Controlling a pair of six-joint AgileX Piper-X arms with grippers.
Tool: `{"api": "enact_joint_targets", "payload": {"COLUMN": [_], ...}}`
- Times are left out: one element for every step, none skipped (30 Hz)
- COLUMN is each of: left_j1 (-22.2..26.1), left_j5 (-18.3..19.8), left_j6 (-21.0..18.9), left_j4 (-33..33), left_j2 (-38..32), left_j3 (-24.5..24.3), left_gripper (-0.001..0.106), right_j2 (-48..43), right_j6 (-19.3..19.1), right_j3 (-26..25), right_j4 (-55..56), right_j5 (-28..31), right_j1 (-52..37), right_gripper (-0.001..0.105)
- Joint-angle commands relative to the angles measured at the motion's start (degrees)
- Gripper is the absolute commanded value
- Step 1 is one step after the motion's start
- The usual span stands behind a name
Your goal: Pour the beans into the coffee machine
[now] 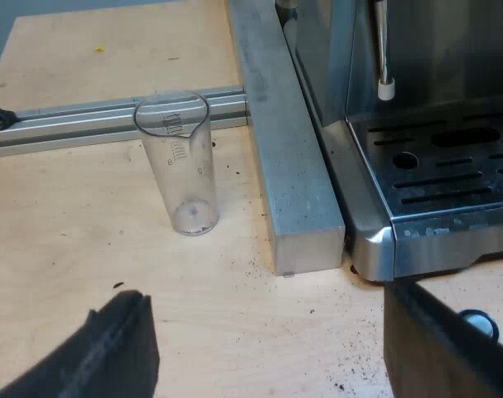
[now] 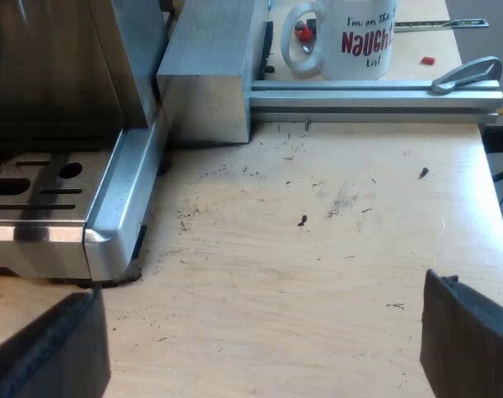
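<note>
A clear measuring glass stands upright on the wooden table, and I see no beans in it. It is beside a grey metal block that runs along the espresso machine. My left gripper is open, a short way back from the glass, with bare table between its fingers. My right gripper is also open over bare table, near the machine's drip-tray corner. Nothing is held by either gripper.
An aluminium rail runs just behind the glass. A white mug with red lettering stands beyond another rail. The machine's steam wand tip hangs over the drip tray. Dark crumbs dot the table.
</note>
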Motion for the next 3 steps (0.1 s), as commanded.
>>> {"api": "enact_joint_targets", "payload": {"left_j1": [-0.11,-0.11,-0.11], "left_j5": [-0.57,-0.57,-0.57], "left_j6": [-0.47,-0.47,-0.47], "left_j4": [-1.11,-1.09,-1.09], "left_j2": [-7.97,-7.97,-7.97], "left_j3": [0.07,0.07,0.07], "left_gripper": [0.06,0.06,0.06], "right_j2": [-2.31,-2.31,-2.31], "right_j6": [-0.72,-0.72,-0.72], "right_j3": [-0.32,-0.32,-0.32], "right_j4": [-0.5,-0.5,-0.5], "right_j5": [-0.23,-0.23,-0.23], "right_j1": [-0.33,-0.33,-0.33], "right_gripper": [0.078,0.078,0.078]}}
